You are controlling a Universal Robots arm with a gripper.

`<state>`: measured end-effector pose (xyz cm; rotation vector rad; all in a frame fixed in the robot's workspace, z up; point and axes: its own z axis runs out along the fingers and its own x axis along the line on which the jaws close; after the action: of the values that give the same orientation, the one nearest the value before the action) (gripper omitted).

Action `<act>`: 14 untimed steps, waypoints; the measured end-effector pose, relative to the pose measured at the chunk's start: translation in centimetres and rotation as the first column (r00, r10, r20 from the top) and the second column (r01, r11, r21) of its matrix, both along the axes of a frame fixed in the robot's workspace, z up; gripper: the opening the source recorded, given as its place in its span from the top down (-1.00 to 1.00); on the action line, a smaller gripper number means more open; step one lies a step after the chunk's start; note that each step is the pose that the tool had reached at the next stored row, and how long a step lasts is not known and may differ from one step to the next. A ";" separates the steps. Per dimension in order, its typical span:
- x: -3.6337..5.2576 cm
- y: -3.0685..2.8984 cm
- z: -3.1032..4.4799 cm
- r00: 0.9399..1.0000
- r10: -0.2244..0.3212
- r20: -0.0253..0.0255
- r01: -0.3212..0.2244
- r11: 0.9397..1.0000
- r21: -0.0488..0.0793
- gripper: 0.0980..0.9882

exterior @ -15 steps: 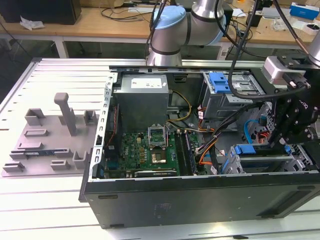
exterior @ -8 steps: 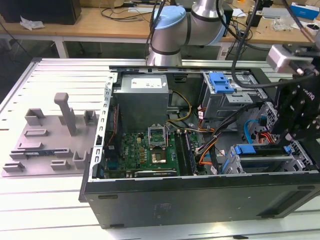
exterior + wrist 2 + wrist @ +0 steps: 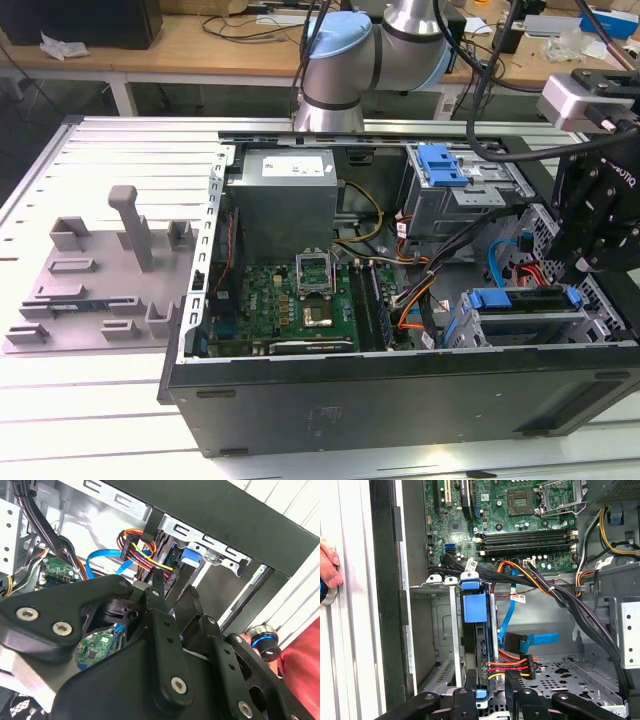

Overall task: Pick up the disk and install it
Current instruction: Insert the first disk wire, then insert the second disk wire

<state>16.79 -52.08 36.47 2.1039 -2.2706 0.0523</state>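
The disk [image 3: 520,300] stands on edge in the metal drive cage [image 3: 470,325] at the front of the open computer case, towards the exterior view's right. Its bright blue carrier tab [image 3: 472,605] shows at one end in the first wrist view, and a blue corner of the disk [image 3: 187,555] shows in the second wrist view. My gripper [image 3: 590,270] hangs over the disk's other end, towards the exterior view's right. In the first wrist view, my gripper [image 3: 492,697] straddles that end beside a plug with red, orange and yellow wires [image 3: 515,667].
An all-blue clip [image 3: 445,165] sits on the rear drive cage. Black cable bundles [image 3: 560,600] and a blue cable [image 3: 507,615] cross beside the disk. The motherboard [image 3: 300,300] lies at the middle. A grey fixture [image 3: 100,270] lies outside the case. A hand [image 3: 327,565] rests on a button.
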 end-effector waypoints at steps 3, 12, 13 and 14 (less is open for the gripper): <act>0.00 0.00 0.00 1.000 0.000 0.000 0.000 1.000 0.000 0.40; 0.00 0.02 0.00 1.000 0.000 0.000 0.000 1.000 0.000 0.40; -0.01 0.08 0.00 1.000 0.000 0.000 0.000 1.000 -0.003 0.40; 0.00 0.23 0.04 1.000 0.000 0.000 0.000 1.000 -0.008 0.40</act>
<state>16.79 -51.85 36.51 2.1000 -2.2666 0.0609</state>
